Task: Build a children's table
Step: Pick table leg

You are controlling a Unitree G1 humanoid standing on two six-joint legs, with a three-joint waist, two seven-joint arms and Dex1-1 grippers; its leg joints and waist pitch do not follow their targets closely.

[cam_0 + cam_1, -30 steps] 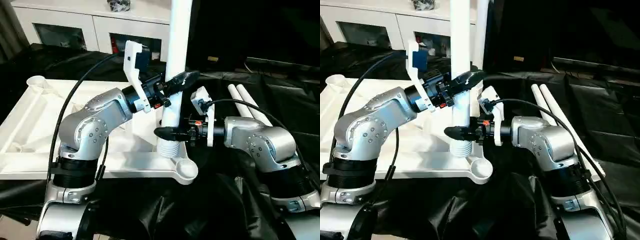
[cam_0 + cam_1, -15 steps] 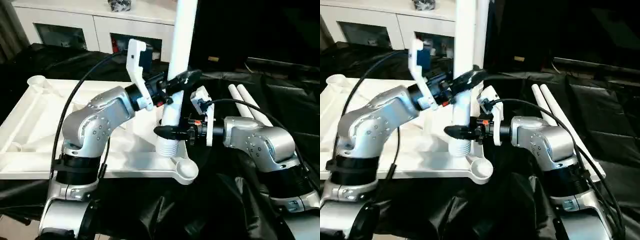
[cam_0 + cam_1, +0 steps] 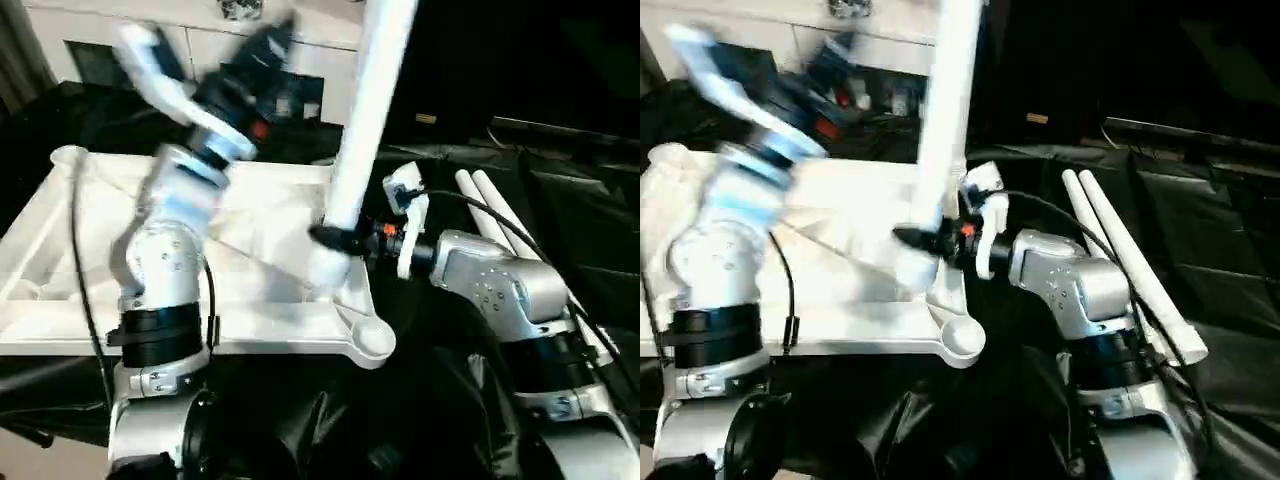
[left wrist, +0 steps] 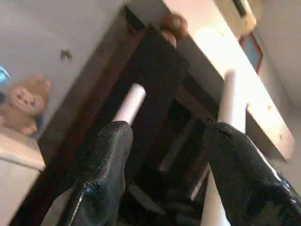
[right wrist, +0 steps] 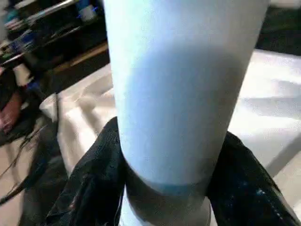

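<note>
Right gripper (image 3: 335,240) clamps smooth white tapered leg (image 3: 365,120) above ribbed plastic tabletop (image 3: 280,210); left gripper (image 4: 164,155) open, holding nothing.

The left arm is raised up and back over the far left of the surface, blurred, and its claw (image 4: 162,155) points upward with the two black fingers (image 4: 101,174) spread apart and nothing between them. The right forearm reaches in from the right, its claw (image 5: 164,188) clamped around the lower end of a white tube leg (image 3: 365,120).
</note>
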